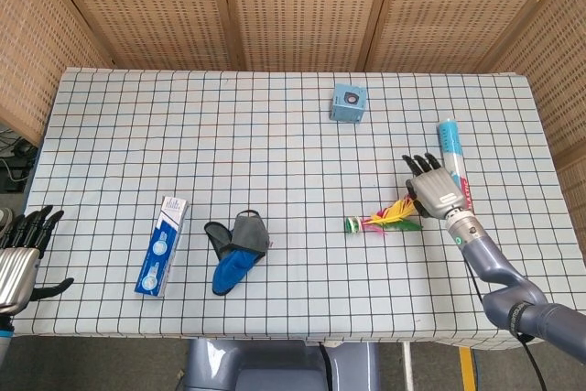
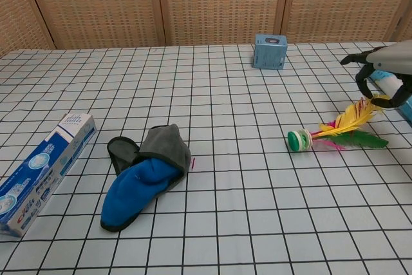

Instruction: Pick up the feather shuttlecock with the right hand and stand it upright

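The feather shuttlecock (image 1: 386,219) lies right of the table's middle, its green base (image 2: 297,140) on the cloth and its pink, green and yellow feathers (image 2: 344,127) pointing right. My right hand (image 1: 432,188) hangs over the feather end and pinches the tip of the yellow feather, which is lifted off the table; in the chest view this hand (image 2: 386,72) is at the right edge. My left hand (image 1: 20,254) stays off the table's front left corner, fingers spread, holding nothing.
A blue box (image 1: 348,102) stands at the back. A long round tube (image 1: 450,155) lies just right of my right hand. A toothpaste carton (image 1: 163,244) and a blue and grey cloth item (image 1: 236,249) lie at the front left.
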Controlling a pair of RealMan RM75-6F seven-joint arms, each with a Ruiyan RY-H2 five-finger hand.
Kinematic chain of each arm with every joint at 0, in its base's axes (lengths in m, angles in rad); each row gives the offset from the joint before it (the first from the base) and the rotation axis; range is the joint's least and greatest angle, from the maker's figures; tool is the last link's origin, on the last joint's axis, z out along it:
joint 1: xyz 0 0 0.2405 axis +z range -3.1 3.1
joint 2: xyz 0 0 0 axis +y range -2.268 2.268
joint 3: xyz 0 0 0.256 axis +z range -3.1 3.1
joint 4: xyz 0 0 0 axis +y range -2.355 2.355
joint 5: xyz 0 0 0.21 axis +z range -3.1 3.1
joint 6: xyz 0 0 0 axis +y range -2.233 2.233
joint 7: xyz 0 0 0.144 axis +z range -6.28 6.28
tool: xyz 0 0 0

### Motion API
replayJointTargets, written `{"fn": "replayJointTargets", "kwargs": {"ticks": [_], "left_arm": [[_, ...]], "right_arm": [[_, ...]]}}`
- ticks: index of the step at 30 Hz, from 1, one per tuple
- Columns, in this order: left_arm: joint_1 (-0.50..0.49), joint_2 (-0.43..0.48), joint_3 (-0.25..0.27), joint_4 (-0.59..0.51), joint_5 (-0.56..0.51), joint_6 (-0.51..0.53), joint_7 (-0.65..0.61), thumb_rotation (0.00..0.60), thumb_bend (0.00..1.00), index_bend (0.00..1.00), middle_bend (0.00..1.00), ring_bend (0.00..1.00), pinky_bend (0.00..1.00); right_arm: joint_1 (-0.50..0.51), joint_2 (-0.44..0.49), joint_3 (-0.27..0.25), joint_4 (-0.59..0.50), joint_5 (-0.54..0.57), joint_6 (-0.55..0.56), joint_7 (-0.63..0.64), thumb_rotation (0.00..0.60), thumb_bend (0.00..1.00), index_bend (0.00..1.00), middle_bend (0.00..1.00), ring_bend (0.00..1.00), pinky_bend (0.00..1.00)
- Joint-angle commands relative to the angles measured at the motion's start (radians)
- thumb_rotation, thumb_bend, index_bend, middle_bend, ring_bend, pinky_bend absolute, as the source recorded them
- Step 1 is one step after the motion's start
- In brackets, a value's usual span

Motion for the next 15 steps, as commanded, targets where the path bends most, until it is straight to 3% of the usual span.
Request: {"fn": "replayJointTargets", "kwargs": {"ticks": [1,15], "left_arm": [[0.000,0.002,0.001,-0.001,0.003,0.001,-0.004,0.600,0.00,0.00,0.00,0.00,0.00],[0.004,0.012,0.007,-0.002,0.021,0.012,-0.024,0.600,0.00,0.00,0.00,0.00,0.00]], "right_arm": [[-0.009,0.033,0.012,-0.043,-0.033,0.052,0.023,0.600,0.63,0.79,0.01,0.00,0.00],[0.001,0.133,0.088,-0.188,-0.035,0.166,-0.039,0.600,0.63,0.81,0.05,0.00,0.00]]}}
